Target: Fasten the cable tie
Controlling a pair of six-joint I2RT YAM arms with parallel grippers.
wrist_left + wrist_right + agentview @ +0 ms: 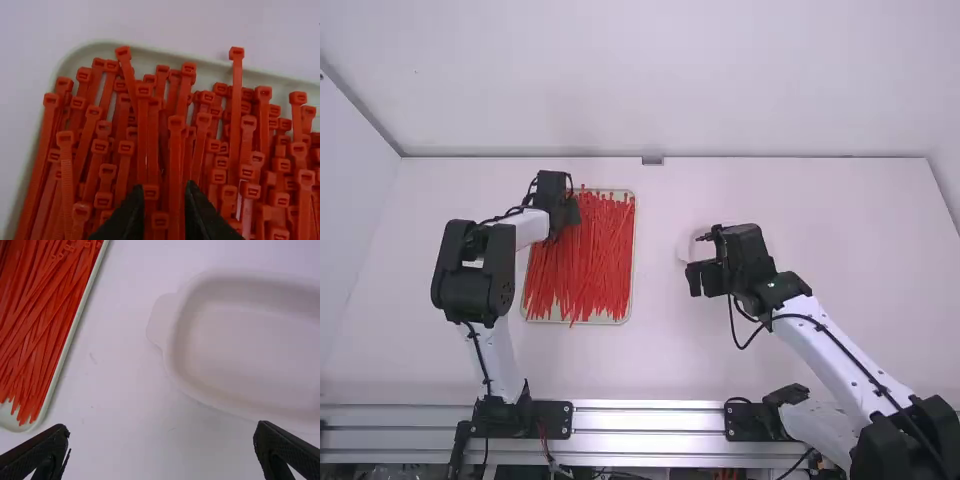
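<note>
The cable ties [170, 140] look light, springy and slick, best pinched near 1 stiff head; the left gripper [164, 189] hangs slightly parted over them; the right gripper [160, 429] gapes wide, holding nothing.

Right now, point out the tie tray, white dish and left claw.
tie tray [95, 50]: left wrist view, bare rim corner.
white dish [240, 350]: right wrist view, bare floor.
left claw [164, 186]: left wrist view, between fingertips.

White table [820, 200] — tray [150, 56], dish [240, 340]
</note>
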